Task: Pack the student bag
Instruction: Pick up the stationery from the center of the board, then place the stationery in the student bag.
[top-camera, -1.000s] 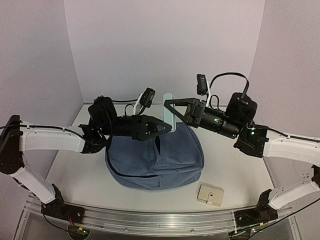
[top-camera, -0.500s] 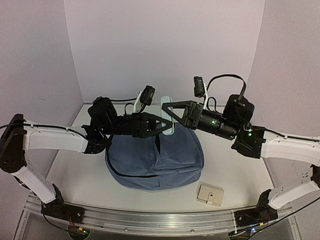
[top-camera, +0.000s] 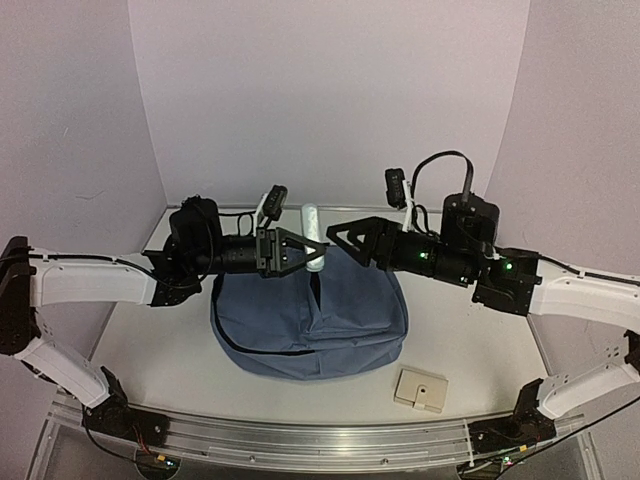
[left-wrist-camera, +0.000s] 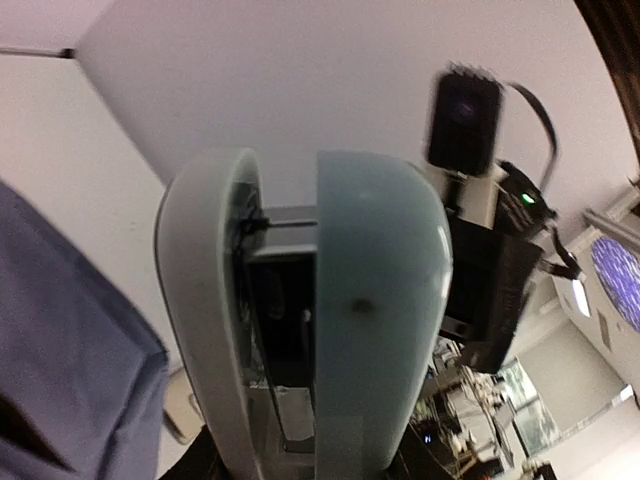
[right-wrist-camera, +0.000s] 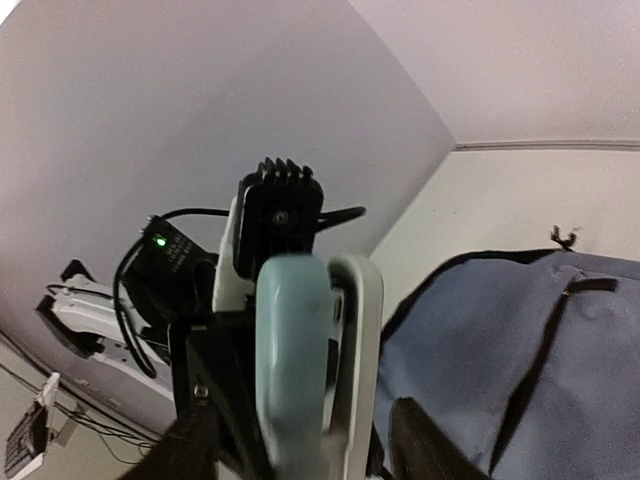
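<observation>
The slate-blue student bag (top-camera: 352, 312) lies at the table's middle with a dark slit (top-camera: 318, 292) down its top. My left gripper (top-camera: 303, 251) is shut on a pale blue-and-grey stapler (top-camera: 311, 232), holding it upright in the air over the bag's back edge. The stapler fills the left wrist view (left-wrist-camera: 370, 300), with the bag at lower left (left-wrist-camera: 60, 340). My right gripper (top-camera: 338, 240) is open just right of the stapler. In the right wrist view its gripper (right-wrist-camera: 305, 445) straddles the stapler (right-wrist-camera: 300, 350) with a gap, above the bag (right-wrist-camera: 520, 340).
A small beige box (top-camera: 420, 390) lies on the table in front of the bag, to the right. Purple walls close off the back and both sides. A metal rail (top-camera: 300, 440) runs along the near edge.
The stapler has passed from the right gripper to the left one and moved left with it. The right gripper has let go and stands open beside it.
</observation>
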